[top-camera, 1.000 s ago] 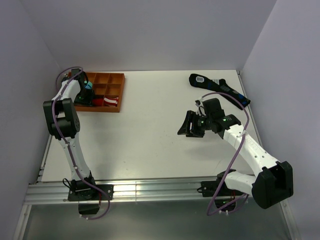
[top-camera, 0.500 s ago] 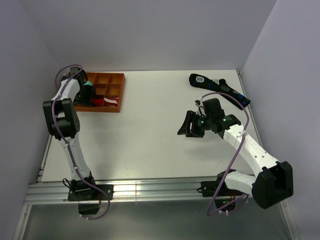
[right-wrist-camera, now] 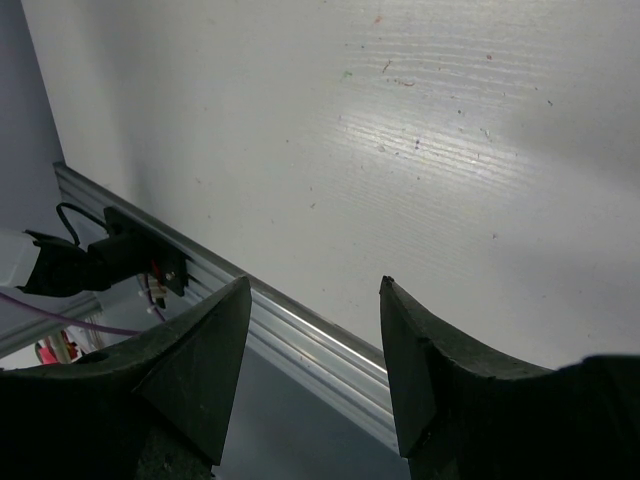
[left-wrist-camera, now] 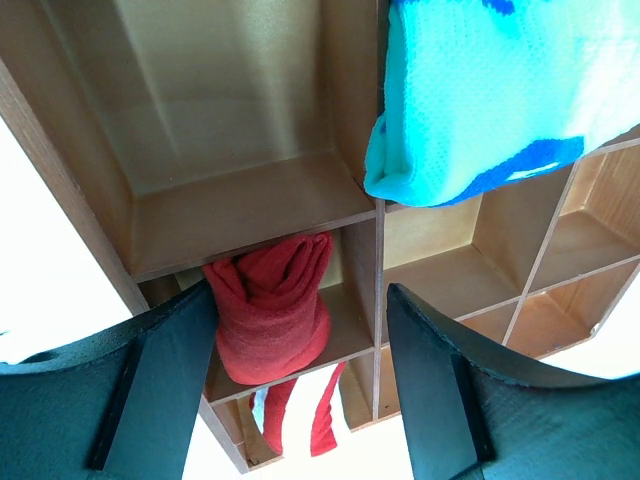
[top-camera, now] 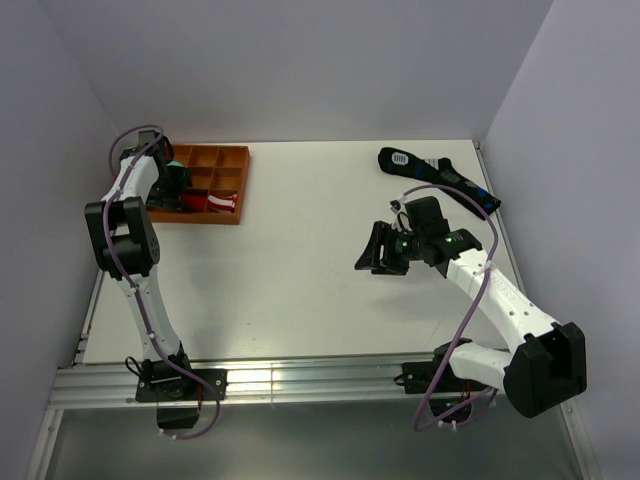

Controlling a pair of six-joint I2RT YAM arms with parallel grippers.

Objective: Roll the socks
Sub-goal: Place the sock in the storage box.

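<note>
Left arm [top-camera: 143, 295], right arm [top-camera: 497, 296]: white link shells, black joint housings, black base blocks. Purple cable [top-camera: 468, 318] loops along each. Left gripper [left-wrist-camera: 300, 290], right gripper [right-wrist-camera: 312, 282]: matte black wedge fingers [right-wrist-camera: 190, 370], flat inner faces. Small green light [top-camera: 451, 238] on right wrist.

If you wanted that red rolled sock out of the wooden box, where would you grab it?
Around its thick rolled middle, coming straight down through the open top. The red sock bundle sits inside a compartment of the wooden tray, and the walls around it block any sideways approach.
</note>
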